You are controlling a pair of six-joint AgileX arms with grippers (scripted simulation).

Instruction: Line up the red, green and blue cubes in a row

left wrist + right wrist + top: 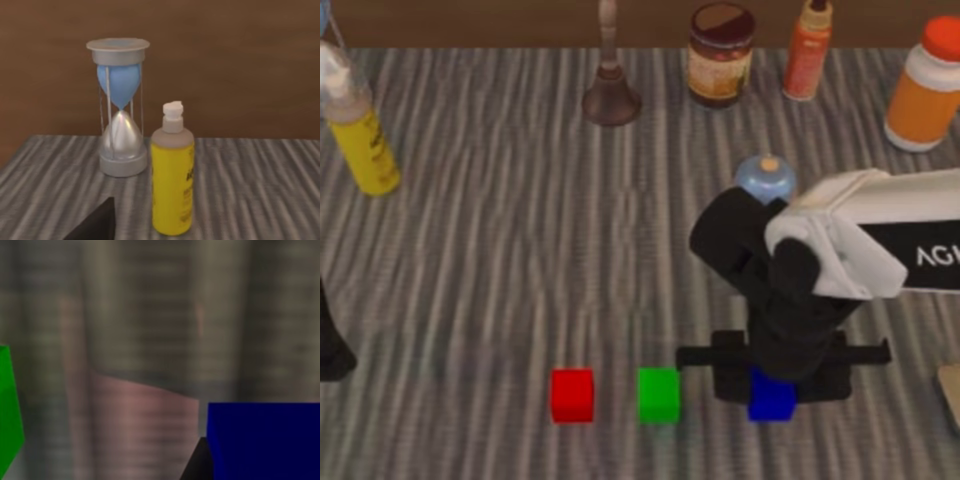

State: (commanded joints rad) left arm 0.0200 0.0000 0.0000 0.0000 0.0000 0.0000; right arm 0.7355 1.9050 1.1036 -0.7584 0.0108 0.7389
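Striped table (500,260); right gripper (772,385) half-hides blue cube (772,402), fingers unclear.

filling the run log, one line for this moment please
right end effector: on blue cube | red cube, green cube: in row | left arm: parked

Here's an hourglass (119,107) standing upright on the striped grey tabletop (260,185), blue sand in its upper bulb, silver below, grey caps at both ends. Just beside it, nearer the camera, stands a yellow bottle (172,187) with a white pump top. Brown wall (235,60) behind. A dark wedge (97,224) pokes in at the lower edge.
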